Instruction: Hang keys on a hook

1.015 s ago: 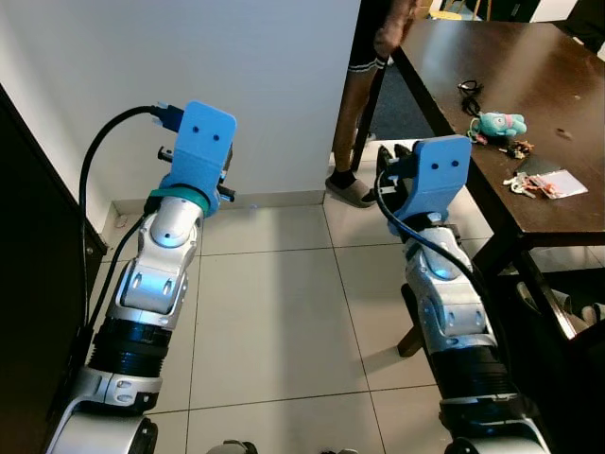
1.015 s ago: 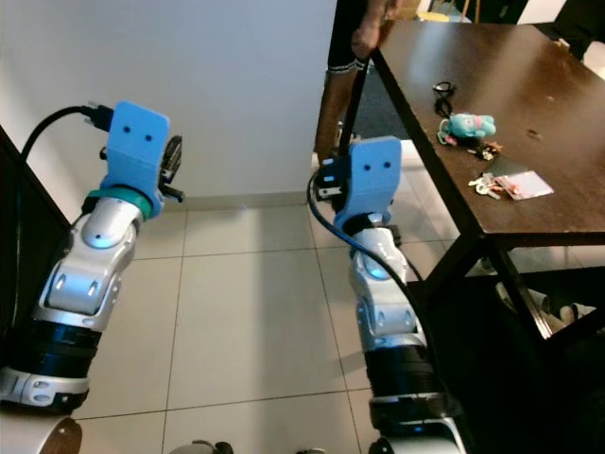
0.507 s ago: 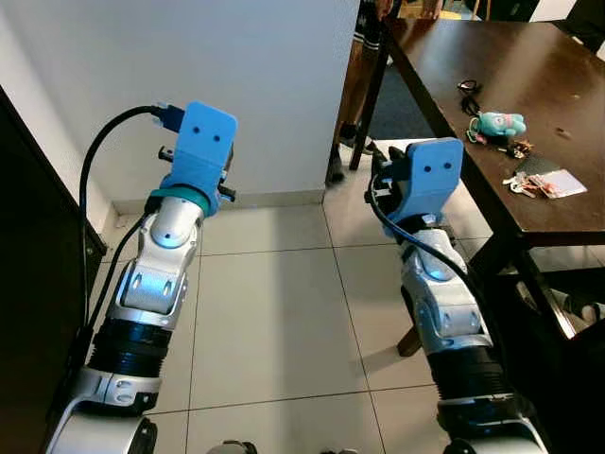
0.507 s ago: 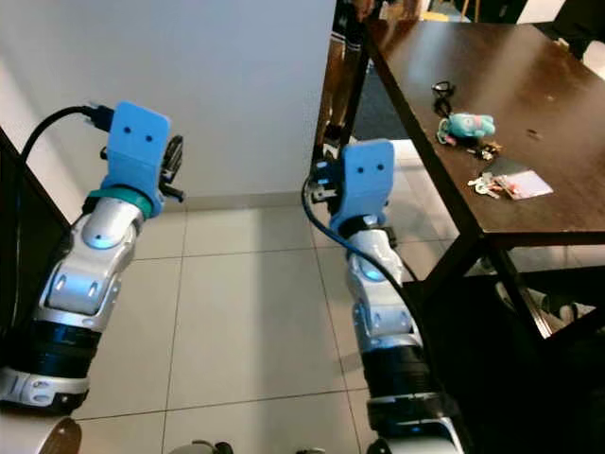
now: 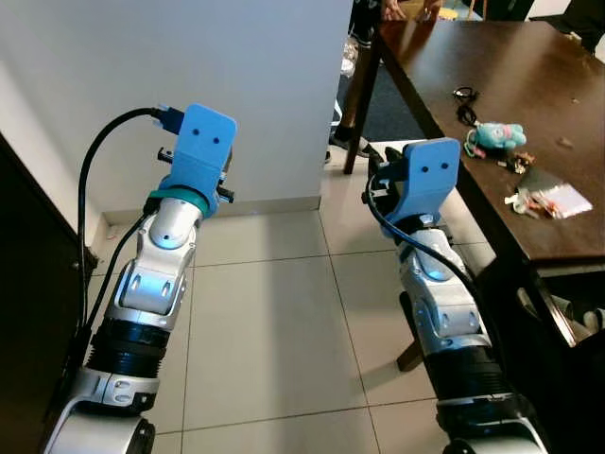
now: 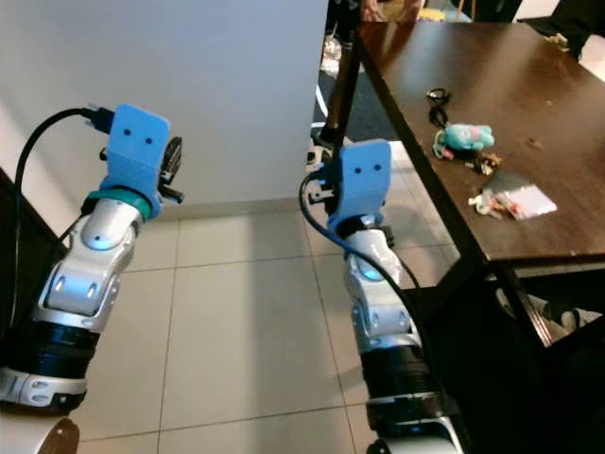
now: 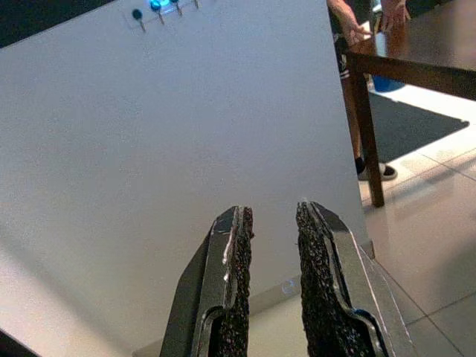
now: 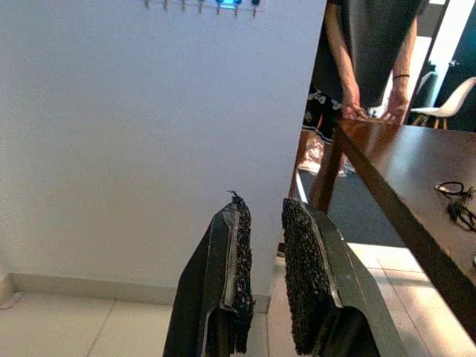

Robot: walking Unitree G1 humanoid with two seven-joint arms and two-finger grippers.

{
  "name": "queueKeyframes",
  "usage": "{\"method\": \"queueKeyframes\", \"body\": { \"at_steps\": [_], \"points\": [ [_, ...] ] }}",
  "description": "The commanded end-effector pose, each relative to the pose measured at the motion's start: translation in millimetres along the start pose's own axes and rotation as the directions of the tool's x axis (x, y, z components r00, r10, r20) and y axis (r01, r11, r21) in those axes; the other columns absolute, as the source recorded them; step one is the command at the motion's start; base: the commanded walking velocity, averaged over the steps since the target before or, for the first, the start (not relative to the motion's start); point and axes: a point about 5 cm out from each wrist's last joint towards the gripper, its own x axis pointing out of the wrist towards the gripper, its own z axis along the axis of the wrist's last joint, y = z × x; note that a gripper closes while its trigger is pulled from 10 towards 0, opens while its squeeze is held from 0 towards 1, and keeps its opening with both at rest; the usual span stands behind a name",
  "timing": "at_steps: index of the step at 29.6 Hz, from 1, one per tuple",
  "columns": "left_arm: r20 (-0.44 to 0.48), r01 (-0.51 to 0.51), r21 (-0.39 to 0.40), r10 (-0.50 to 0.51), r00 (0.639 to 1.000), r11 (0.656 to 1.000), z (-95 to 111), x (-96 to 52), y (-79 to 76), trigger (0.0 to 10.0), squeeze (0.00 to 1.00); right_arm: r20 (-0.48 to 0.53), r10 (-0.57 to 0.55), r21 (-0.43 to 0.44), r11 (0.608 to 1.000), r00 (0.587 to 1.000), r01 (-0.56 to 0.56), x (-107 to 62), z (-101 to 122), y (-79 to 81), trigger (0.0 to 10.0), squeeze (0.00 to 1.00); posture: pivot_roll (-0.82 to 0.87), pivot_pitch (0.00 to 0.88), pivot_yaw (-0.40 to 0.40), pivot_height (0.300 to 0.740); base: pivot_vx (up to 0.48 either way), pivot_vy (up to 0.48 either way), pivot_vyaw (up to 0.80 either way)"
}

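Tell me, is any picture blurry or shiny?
Left eye view: the dark brown wooden table gleams with glare, and the small keys look smeared. Left wrist view: the black padded fingers are sharp, while the white wall looks hazy.

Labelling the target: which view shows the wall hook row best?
Right wrist view: the row of small metal wall hooks sits high on the white wall, several countable. Left wrist view catches them smaller, angled. In the eye views I can't make them out.

Both silver arms are raised forward, wrists up. The left gripper and right gripper each hold 2 fingers slightly parted, empty.
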Motion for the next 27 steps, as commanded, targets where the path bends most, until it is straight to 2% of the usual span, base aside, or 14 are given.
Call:
{"method": "queueKeyframes", "body": {
  "at_steps": [1, 20, 27],
  "points": [
    [-0.012, -0.007, 0.008, 0.008, 1.0, 1.0, -4.6, -1.4, 1.9, 10.0, 0.0, -0.001, 0.017, 0.0, 1.0, 1.0, -0.017, -0.5, -1.2, 4.1, 10.0, 0.0, 0.07, 0.0, 0.066, 0.74, 0.48, 0.0, 0.0],
    [-0.011, 0.0, 0.008, 0.0, 1.0, 1.0, -5.0, -3.0, -0.1, 10.0, 0.0, -0.004, 0.038, 0.004, 0.999, 0.999, -0.038, -2.9, -3.2, 7.9, 10.0, 0.0, 0.07, 0.0, 0.071, 0.74, 0.48, 0.0, 0.0],
    [-0.017, 0.028, 0.005, -0.027, 0.999, 1.0, -5.5, -4.4, -5.6, 10.0, 0.0, -0.007, 0.035, 0.008, 0.999, 0.999, -0.035, -2.7, -3.7, 7.2, 10.0, 0.0, 0.07, 0.0, 0.069, 0.74, 0.354, 0.0, 0.0]
  ]
}}
